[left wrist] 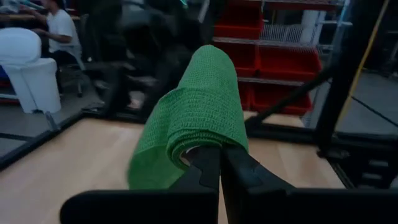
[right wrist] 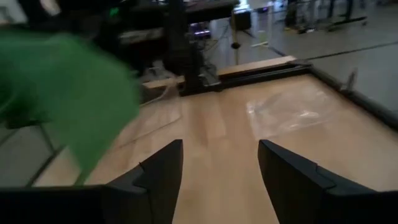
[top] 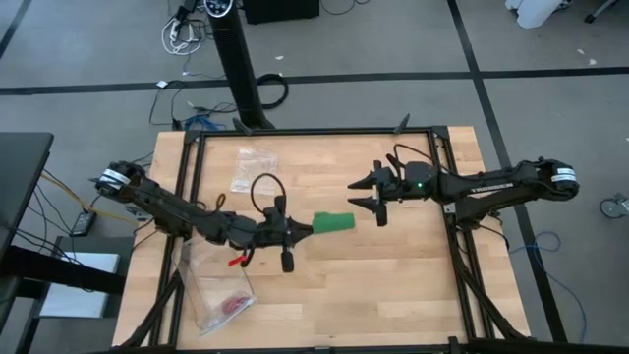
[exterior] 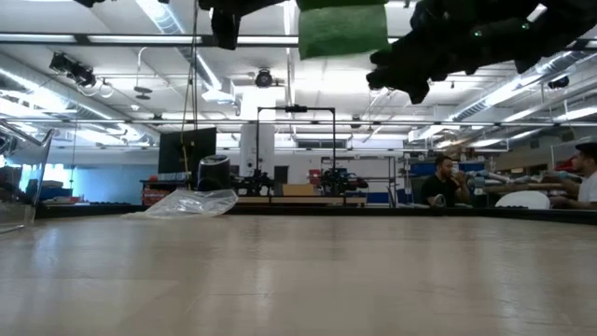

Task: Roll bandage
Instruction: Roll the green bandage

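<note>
The bandage (top: 332,222) is a bright green roll held level above the table's middle; the low view shows the bandage (exterior: 342,30) well clear of the tabletop. My left gripper (top: 307,228) reaches it from the table's left, shut, its fingers going into the roll's near end. My right gripper (top: 367,194) stands open a little beyond the roll's other end, toward the far right, touching nothing. In the right wrist view the gripper (right wrist: 221,168) has bare table between its fingers, and the bandage (right wrist: 68,93) shows off to one side. My left gripper's shut fingers (left wrist: 214,171) go into the centre of the roll at its near end (left wrist: 198,148), and the green layers are wound around them. The fingers lie level, along the roll's axis, coming from the table's left. The roll sticks out beyond the fingertips, lifted clear of the table.
A clear plastic bag (top: 254,167) lies at the far left of the table. Another bag (top: 218,290) with a small pink item (top: 234,303) lies at the near left. A dark metal frame (top: 447,236) runs around the tabletop. People sit in the room beyond (exterior: 448,182).
</note>
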You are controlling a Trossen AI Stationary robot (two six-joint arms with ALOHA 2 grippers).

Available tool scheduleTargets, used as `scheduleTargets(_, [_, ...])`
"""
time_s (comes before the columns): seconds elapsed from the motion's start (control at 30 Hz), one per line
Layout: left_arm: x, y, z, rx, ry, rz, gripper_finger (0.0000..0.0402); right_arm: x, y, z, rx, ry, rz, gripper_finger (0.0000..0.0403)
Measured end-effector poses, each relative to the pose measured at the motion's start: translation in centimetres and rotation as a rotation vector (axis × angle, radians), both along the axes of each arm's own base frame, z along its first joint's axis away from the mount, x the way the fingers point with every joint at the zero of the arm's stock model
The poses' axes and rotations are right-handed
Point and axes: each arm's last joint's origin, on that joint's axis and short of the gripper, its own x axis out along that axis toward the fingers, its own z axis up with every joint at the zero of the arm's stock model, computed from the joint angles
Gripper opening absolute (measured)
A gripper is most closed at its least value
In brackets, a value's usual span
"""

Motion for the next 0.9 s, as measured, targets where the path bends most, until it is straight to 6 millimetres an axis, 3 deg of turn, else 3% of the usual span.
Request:
scheduleTargets(0.37, [0.5, 2.2, 0.2, 0.004, 0.003, 0.033, 0.0003, 0.1, 2.7, -0.4, 0.018, -0.070, 0.062, 0.0236])
scheduleTargets(0.9, [0.9, 2.0, 1.4, 0.065, 0.000, 0.011, 0.0003, -0.9, 2.6, -0.1, 0.022, -0.021, -0.033, 0.0248])
